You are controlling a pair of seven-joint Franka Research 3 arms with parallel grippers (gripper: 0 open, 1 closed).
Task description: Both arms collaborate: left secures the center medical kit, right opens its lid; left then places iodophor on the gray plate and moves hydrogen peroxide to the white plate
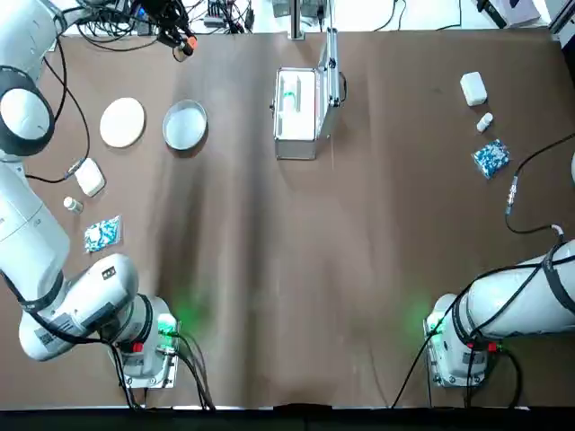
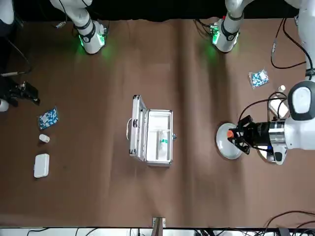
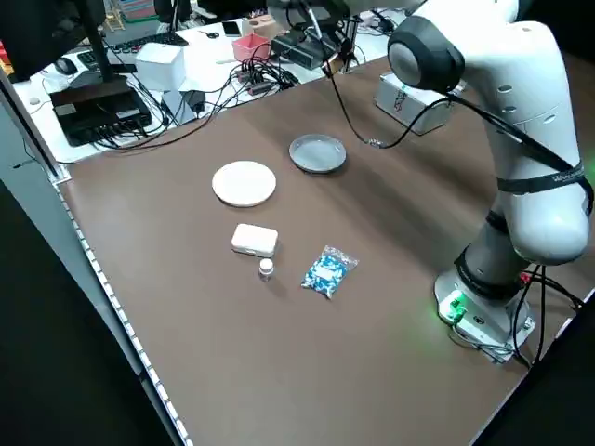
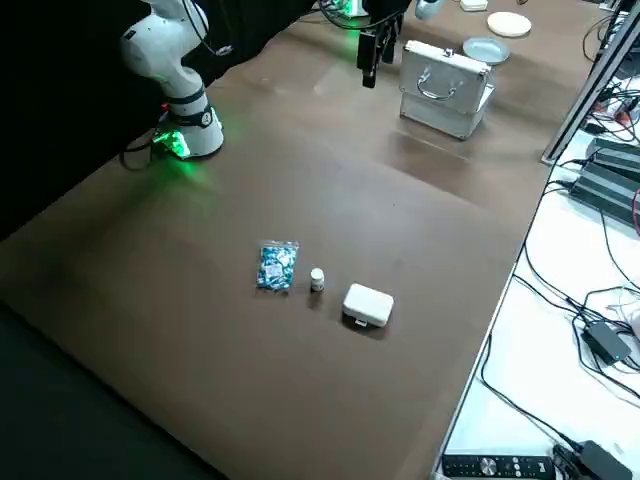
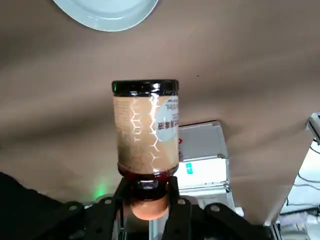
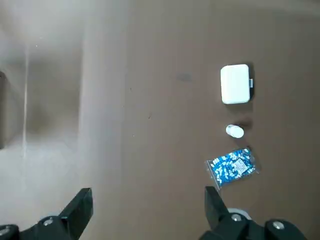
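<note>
The left end effector [image 5: 148,200] grips the iodophor [image 5: 146,130] by its orange cap end, fingers clamped on the neck, the bottle poised above the gray plate [image 2: 230,142] beside the white plate [image 1: 122,121]. A clean placement calls for a slow, level descent onto the dish's center before any release. The left arm reaches far across the desk [image 1: 359,269], wrist turned sideways. The right end effector [image 6: 145,210] hangs spread apart, idle. The medical kit [image 1: 301,112] sits open, hydrogen peroxide [image 2: 163,142] inside.

White arms [image 3: 521,121], grey joints, green-lit bases.
</note>
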